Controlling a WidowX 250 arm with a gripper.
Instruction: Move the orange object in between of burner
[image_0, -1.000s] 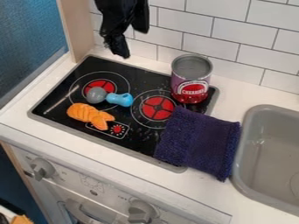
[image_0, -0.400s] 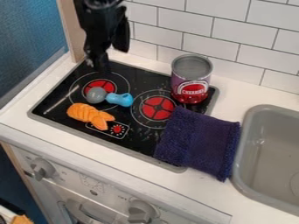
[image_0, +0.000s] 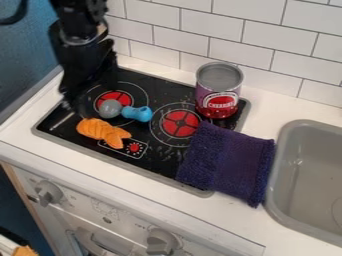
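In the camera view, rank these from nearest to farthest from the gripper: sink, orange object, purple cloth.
From the gripper:
1. Orange object, just below it in the view, on the left of the stove.
2. Purple cloth, over the stove's right front corner.
3. Sink, at the view's right edge.

Black rectangular cooktop (image_0: 167, 89), beneath the gripper (image_0: 80, 108). Near the gripper: orange sliced object (image_0: 100, 130); blue-and-grey rounded toy (image_0: 137, 114). Well apart from it: red-and-purple cylindrical can (image_0: 218, 97); purple knitted cloth (image_0: 227, 162), overhanging the cooktop edge.
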